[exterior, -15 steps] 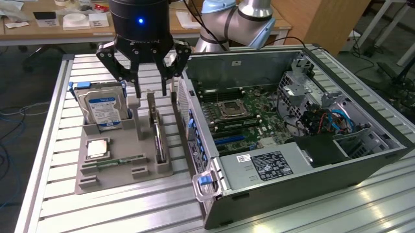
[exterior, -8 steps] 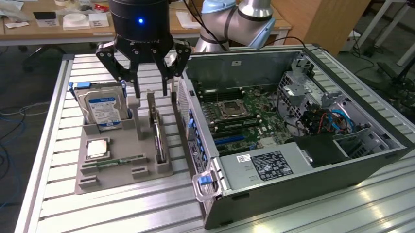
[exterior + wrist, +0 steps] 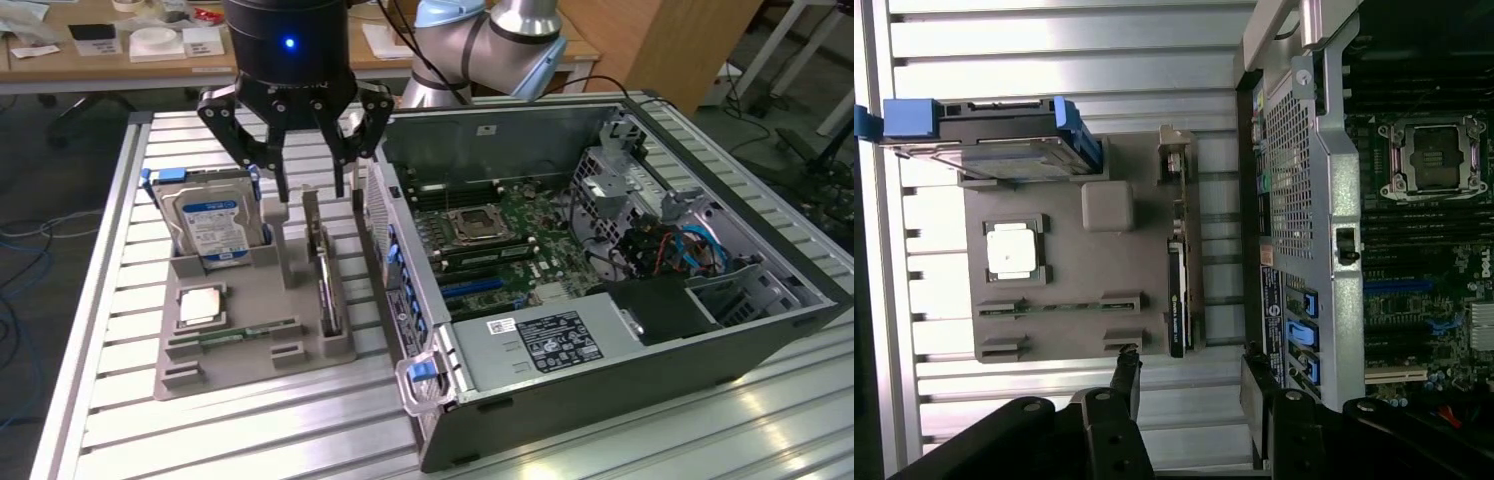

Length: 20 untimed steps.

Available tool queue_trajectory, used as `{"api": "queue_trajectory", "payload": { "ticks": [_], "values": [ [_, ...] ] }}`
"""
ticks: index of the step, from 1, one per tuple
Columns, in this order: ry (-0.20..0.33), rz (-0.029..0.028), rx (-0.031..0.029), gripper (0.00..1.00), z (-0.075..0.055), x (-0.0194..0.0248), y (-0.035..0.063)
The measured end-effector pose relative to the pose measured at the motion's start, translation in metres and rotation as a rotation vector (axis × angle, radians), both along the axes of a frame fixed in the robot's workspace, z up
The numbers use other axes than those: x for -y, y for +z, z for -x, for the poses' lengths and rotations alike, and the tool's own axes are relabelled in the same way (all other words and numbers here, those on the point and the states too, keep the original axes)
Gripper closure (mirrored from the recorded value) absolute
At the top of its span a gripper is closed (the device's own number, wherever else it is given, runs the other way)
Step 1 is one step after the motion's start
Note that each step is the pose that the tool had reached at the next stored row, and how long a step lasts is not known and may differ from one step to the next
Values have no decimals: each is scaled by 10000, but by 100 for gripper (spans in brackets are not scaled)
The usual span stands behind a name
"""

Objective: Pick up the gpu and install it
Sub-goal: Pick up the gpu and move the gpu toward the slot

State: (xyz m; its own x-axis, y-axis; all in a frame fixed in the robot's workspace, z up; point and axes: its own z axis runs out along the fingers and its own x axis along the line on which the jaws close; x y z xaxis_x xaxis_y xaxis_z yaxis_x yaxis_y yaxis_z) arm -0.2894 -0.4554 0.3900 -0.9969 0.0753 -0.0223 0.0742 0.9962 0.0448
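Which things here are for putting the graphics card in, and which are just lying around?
For the job: graphics card, open pincer over it, computer case.
Just lying about: hard drive, square chip, memory stick.

Exterior view, twelve o'clock pointing away from the camera: your table [image 3: 267, 435] carries the holder tray [image 3: 274, 295] just beside the open computer case [image 3: 601, 400], at its nine o'clock. On the tray, the hard drive [image 3: 214, 220] stands at eleven o'clock, the gpu [image 3: 324, 270] stands on edge along the three o'clock side, the processor [image 3: 203, 303] lies at nine and the RAM stick [image 3: 247, 333] at six. Your gripper [image 3: 311, 190] hangs above the gpu's twelve o'clock end.
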Motion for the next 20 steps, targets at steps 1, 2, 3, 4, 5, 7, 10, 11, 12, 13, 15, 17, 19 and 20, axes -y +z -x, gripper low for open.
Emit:
{"api": "queue_trajectory", "payload": {
  "ticks": [1, 2, 3, 4, 5, 7, 10, 11, 12, 13, 15, 17, 19, 20],
  "values": [
    [0, -1, 1, 47, 0, 0, -6],
    [0, -1, 4, 47, 0, 0, -13],
    [1, 0, 7, 47, -1, 0, -21],
    [1, 0, 13, 47, -1, 0, -30],
    [1, 0, 19, 47, 0, 0, -40],
    [1, 1, 32, 47, 0, 0, -61],
    [0, -1, 65, 47, 0, 0, -102],
    [1, 0, 75, 47, 0, 0, -116],
    [0, 0, 85, 47, 0, 0, -130],
    [1, -1, 96, 47, 0, 0, -145],
    [0, 0, 116, 47, 0, 0, -176],
    [1, 1, 139, 47, 0, 0, -208],
    [0, 1, 159, 47, 0, 0, -241],
    [0, 1, 196, 47, 0, 0, -300]
  ]
}}
